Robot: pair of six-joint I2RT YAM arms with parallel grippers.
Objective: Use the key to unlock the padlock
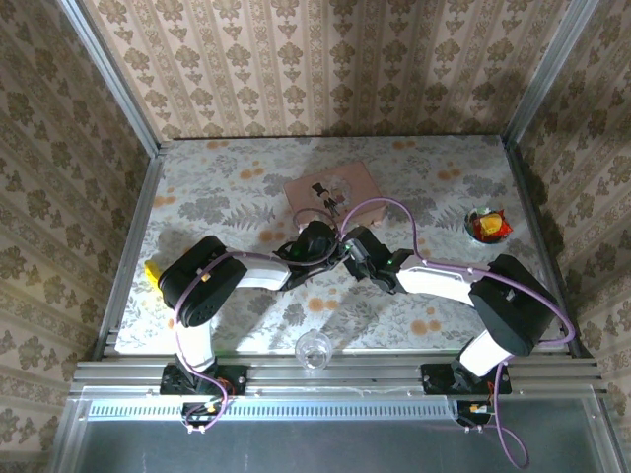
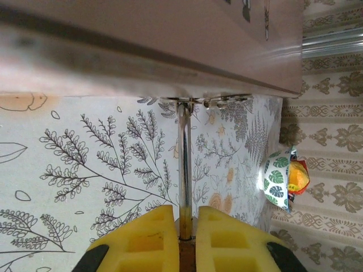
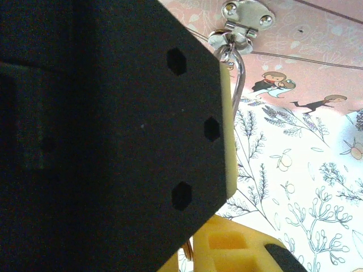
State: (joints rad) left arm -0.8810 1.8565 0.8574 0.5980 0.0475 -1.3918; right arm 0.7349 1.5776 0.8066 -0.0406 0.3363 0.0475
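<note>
The padlock's silvery shackle (image 2: 184, 164) runs straight up from my left gripper (image 2: 185, 212) to the hasp on the pink box (image 2: 142, 34). The yellow pads are shut on its brass body (image 2: 188, 258). In the right wrist view the shackle (image 3: 241, 73) loops through the metal hasp (image 3: 241, 17), and the black back of the left finger (image 3: 113, 124) blocks most of the view. My right gripper (image 3: 190, 255) has its pads close together on a thin metal sliver, the key (image 3: 188, 250), mostly hidden. From above, the left gripper (image 1: 317, 239) and right gripper (image 1: 351, 244) meet just in front of the pink box (image 1: 330, 185).
A leaf-patterned bowl (image 1: 487, 225) with snack packets sits at the right. A clear glass (image 1: 314, 350) stands near the front edge. A small yellow object (image 1: 153, 271) lies by the left arm. Metal rails border the table.
</note>
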